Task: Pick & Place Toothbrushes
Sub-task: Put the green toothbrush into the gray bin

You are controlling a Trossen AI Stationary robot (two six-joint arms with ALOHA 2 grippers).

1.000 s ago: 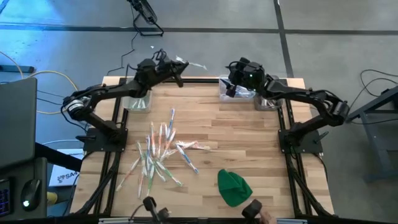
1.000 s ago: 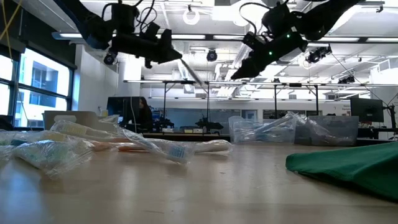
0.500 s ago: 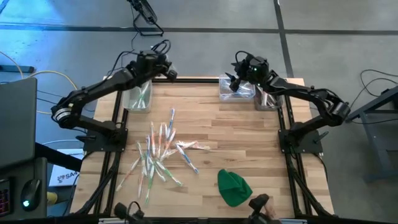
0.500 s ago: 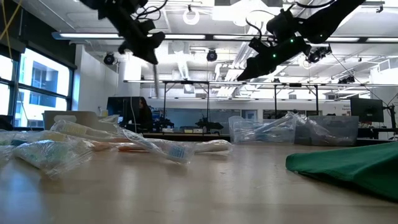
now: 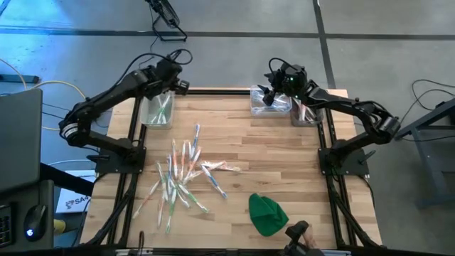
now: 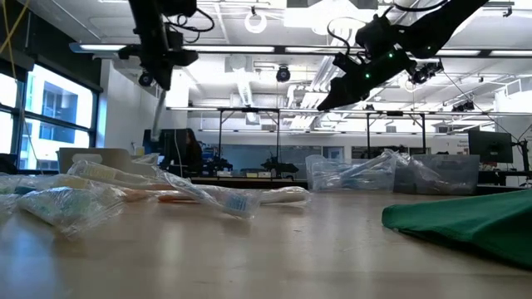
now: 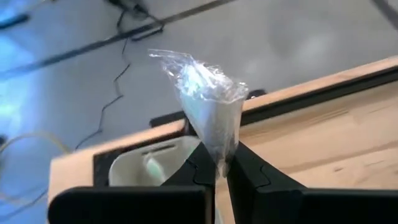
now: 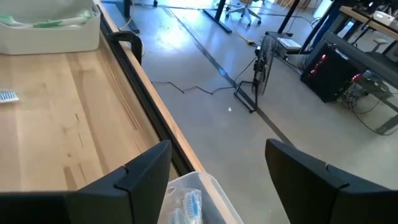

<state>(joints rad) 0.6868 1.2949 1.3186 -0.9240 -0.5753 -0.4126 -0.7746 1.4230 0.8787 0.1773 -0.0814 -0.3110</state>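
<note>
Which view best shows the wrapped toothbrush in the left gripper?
The left wrist view: the wrapped toothbrush stands pinched between the left gripper fingers, above a clear bin. The low view shows it as a thin pale stick hanging below the gripper. In the high view I cannot make it out. The right wrist view misses it.

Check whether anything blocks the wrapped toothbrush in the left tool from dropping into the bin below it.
Nothing visible does. The left tool is shut on a wrapped toothbrush above the far left corner, and the clear bin beneath it is open-topped, with only a few toothbrushes already lying inside. The right tool hangs open over the far right bins.
</note>
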